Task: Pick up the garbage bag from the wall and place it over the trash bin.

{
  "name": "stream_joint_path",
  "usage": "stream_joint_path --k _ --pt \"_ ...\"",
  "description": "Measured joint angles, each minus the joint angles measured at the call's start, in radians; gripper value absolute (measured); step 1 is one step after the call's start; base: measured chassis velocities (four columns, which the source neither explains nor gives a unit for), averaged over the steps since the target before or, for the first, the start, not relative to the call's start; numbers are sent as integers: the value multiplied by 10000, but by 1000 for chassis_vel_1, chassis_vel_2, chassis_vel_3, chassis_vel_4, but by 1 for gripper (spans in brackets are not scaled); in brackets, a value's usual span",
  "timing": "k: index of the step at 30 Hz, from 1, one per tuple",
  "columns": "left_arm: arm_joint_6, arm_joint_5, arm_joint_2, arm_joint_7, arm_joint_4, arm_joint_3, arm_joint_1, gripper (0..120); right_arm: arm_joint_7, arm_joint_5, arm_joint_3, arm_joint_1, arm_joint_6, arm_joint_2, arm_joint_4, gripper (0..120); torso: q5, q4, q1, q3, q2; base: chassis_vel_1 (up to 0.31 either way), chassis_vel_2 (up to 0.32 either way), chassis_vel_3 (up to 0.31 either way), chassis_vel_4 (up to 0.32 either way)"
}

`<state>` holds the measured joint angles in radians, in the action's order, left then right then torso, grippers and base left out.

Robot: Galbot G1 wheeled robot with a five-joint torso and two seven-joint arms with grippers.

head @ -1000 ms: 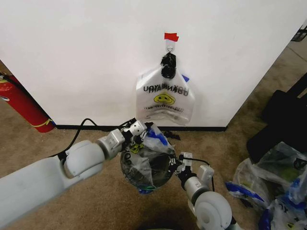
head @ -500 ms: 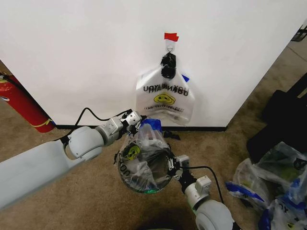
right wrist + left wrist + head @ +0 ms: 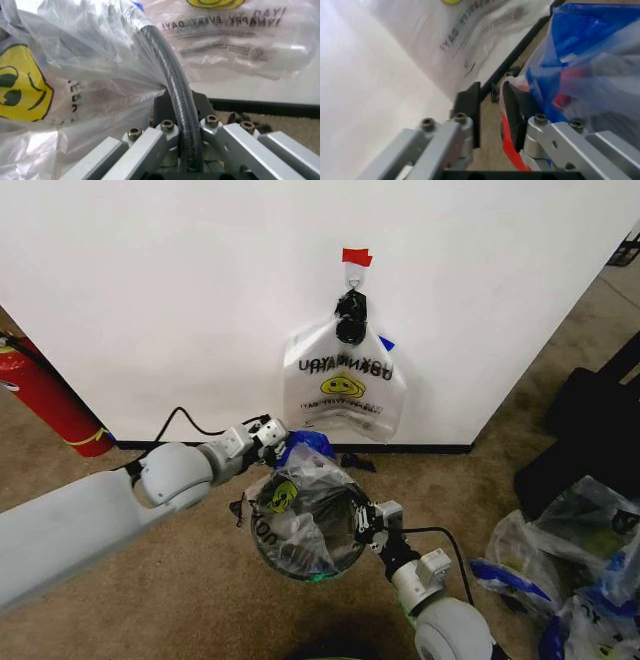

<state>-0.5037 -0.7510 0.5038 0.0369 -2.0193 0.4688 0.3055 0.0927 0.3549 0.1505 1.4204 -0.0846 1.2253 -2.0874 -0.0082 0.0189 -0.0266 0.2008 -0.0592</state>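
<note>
Two grippers work at the trash bin (image 3: pixel 305 530), which stands on the carpet just before the wall (image 3: pixel 180 300). The garbage bag (image 3: pixel 300 505), translucent with a blue handle and a yellow smiley face, is draped over the bin's mouth and sags into it. The left gripper (image 3: pixel 272 432) sits at the bin's far rim, next to the wall, touching the bag's blue handle (image 3: pixel 580 48); its jaws stand slightly apart with the blue plastic lying against one finger, and whether they pinch it cannot be told. The right gripper (image 3: pixel 368 518) is at the bin's right rim, clenched on the black rim wire (image 3: pixel 175 97) with bag film pressed around it. A second smiley bag (image 3: pixel 343 385) hangs from the hook (image 3: pixel 352 280) under red tape (image 3: pixel 356 256). A fire extinguisher (image 3: pixel 50 405) leans at the left.
</note>
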Motion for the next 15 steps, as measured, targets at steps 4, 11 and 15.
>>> stream_joint_path --k 4,11,15 --pt "-336 -166 -223 156 -190 -325 278 37 133 372 -85 -24 -103 173 18 0 2 3 0 0 0 0 0 0 0" --pt "-391 -607 -326 761 -271 -667 539 62 238 460 -17 8 -165 158 -20 0 1 4 0 0 0 0 0 0 0" --pt "-342 -1006 -617 1431 -796 -1263 778 79 314 565 144 7 -159 166 57 0 4 5 0 0 0 0 0 0 0"
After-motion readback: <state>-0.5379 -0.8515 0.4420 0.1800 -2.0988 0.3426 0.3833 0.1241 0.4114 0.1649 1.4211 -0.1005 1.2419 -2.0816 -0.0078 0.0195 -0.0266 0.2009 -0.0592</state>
